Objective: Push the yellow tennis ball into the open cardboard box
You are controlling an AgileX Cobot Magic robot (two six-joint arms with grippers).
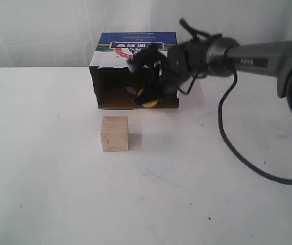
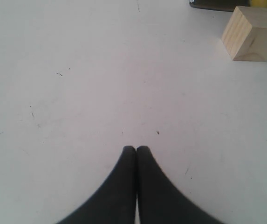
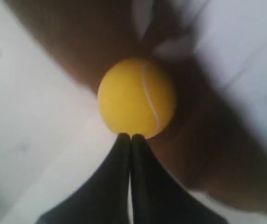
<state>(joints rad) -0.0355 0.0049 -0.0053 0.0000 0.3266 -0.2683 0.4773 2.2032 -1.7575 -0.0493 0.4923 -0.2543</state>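
The yellow tennis ball (image 3: 137,97) lies at the mouth of the open cardboard box (image 1: 110,76), partly hidden by the arm in the exterior view, where only a sliver of the yellow tennis ball (image 1: 150,103) shows. My right gripper (image 3: 130,136) is shut, its closed tips touching the ball's near side, with the box's dark brown interior (image 3: 91,42) behind it. In the exterior view the right gripper (image 1: 147,97) reaches into the box opening. My left gripper (image 2: 136,149) is shut over bare table, holding nothing, far from the ball.
A pale wooden cube (image 1: 115,133) stands on the white table (image 1: 59,178) just in front of the box; the wooden cube (image 2: 250,33) also shows in the left wrist view. The right arm's black cable (image 1: 237,148) trails across the table.
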